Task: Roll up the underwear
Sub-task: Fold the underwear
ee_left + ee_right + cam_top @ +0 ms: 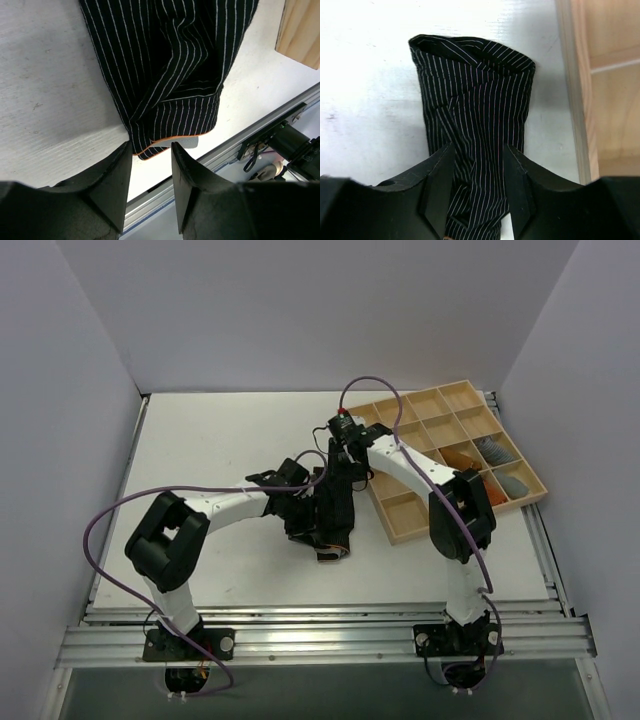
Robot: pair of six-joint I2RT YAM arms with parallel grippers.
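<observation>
The underwear (338, 542) is a black pinstriped garment with an orange edge, lying folded into a narrow band on the white table just left of the wooden tray. In the left wrist view its orange-trimmed hem (170, 142) lies just beyond my left gripper (151, 148), which is open with bare table between its fingers. From the right wrist camera the band of underwear (472, 100) runs away from me. My right gripper (477, 152) stands open astride it, striped fabric filling the gap between its fingers. Seen from above, both grippers (312, 530) (340, 498) crowd over the garment and hide part of it.
A wooden tray (400, 527) with several compartments sits at the right, its edge close to the garment (574, 100) (300, 35). An orange cloth roll (462, 455) and grey rolls (492, 450) lie in its right cells. The metal rail (240, 145) runs along the near table edge.
</observation>
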